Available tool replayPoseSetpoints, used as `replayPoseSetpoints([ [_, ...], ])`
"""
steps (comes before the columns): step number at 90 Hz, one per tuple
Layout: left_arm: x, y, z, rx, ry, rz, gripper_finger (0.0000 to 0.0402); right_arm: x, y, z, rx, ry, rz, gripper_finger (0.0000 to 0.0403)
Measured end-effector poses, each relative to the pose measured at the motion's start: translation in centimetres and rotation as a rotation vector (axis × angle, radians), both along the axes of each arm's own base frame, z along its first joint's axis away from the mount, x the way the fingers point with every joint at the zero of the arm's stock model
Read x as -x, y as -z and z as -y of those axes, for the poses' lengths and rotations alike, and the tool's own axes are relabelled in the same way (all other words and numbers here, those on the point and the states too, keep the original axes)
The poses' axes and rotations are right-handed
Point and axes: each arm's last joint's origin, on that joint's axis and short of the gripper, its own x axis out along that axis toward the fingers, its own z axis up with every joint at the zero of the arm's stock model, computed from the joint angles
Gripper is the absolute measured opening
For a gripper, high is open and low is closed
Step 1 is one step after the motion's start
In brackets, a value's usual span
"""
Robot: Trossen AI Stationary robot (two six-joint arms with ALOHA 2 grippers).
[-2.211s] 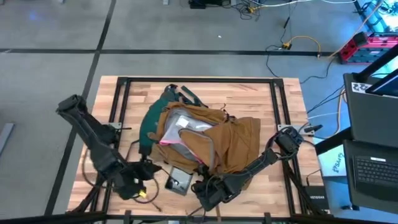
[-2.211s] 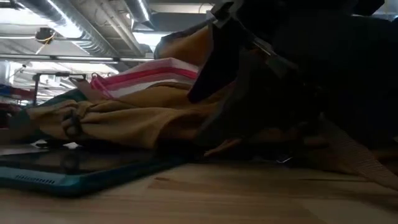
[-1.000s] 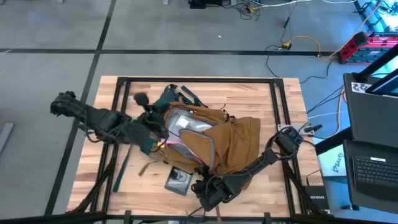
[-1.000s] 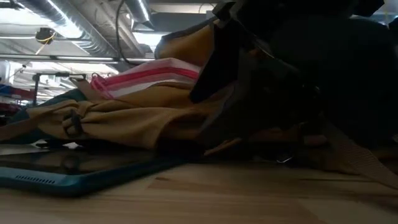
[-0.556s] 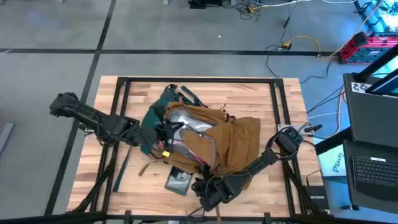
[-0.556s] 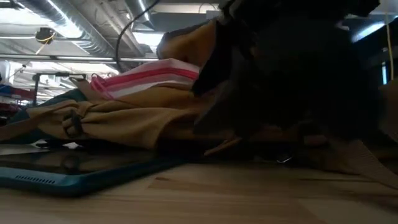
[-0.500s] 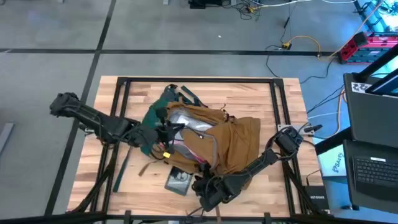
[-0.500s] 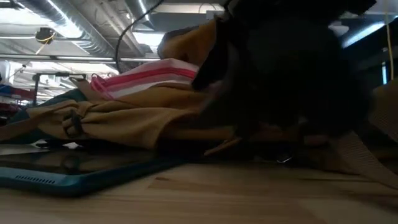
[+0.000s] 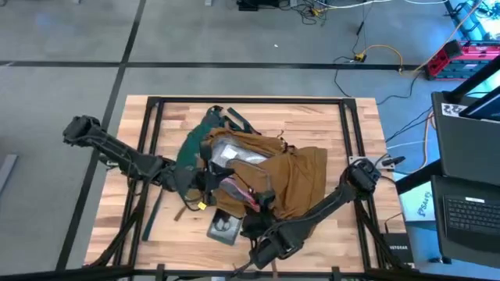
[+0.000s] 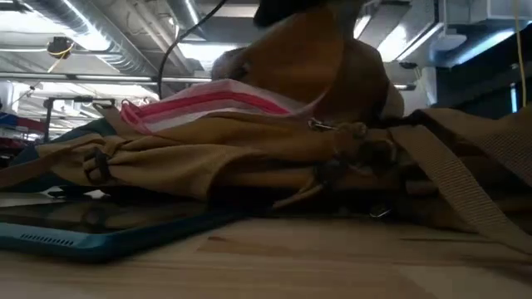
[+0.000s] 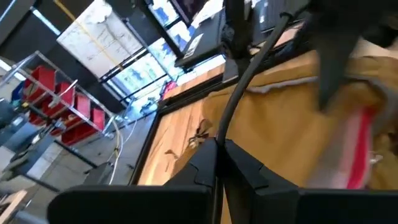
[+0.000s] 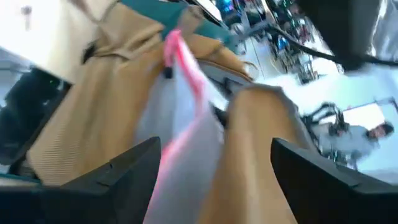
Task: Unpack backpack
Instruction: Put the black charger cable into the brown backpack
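The tan-brown backpack (image 9: 301, 176) lies flat at the table's middle, its teal side (image 9: 191, 152) toward the left. A clear pink-edged pouch (image 9: 233, 158) lies in its open mouth and shows in the low view (image 10: 208, 98). My left gripper (image 9: 208, 185) is shut and sits at the near left of the mouth, beside the pouch's pink edge (image 11: 359, 143). My right gripper (image 9: 261, 204) is open at the mouth's near side. Its fingers stand either side of the backpack's tan flap (image 12: 261, 137) and the pouch (image 12: 186, 106). That flap (image 10: 324, 66) stands raised. My left gripper is at the backpack's mouth, but I cannot tell whether its shut fingertips touch the fabric or the pouch. My right gripper comes level from the table's near side with the raised tan flap edge (image 12: 252, 102) between its open fingers. I cannot tell whether a finger touches it.
A flat dark device in a teal case (image 9: 225, 228) lies on the table just near of the backpack, also in the low view (image 10: 91, 232). Backpack straps (image 9: 230, 119) trail toward the far edge. Bare wood (image 9: 133, 226) shows at the near left.
My left gripper has moved from the backpack's left side toward the near edge and the right, along the mouth. My right gripper has gone up and toward the far edge, to the mouth. The tan flap stands higher than before. The device has stayed put.
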Motion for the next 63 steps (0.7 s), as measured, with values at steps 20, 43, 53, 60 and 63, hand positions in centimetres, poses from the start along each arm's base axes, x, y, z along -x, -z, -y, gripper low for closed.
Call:
replayPoseSetpoints([
  [20,0.5,1.3,0.9,-0.003,0.125,0.074,0.0,1.1,-2.5,1.8,-0.039,0.151,0.024,0.0288],
  [43,1.0,2.9,0.7,0.005,0.163,0.119,0.0,0.1,-2.1,4.5,-0.187,0.271,-0.068,0.0288],
  [53,1.2,3.4,0.6,0.01,0.163,0.136,0.0,-0.2,-1.7,5.3,-0.24,0.3,-0.11,0.0288],
  [60,1.3,3.6,0.5,0.01,0.16,0.134,0.0,-0.4,-1.7,5.4,-0.251,0.304,-0.108,0.0288],
  [63,1.3,3.8,0.4,0.009,0.157,0.133,0.0,-0.3,-1.7,5.3,-0.248,0.301,-0.106,0.0288],
])
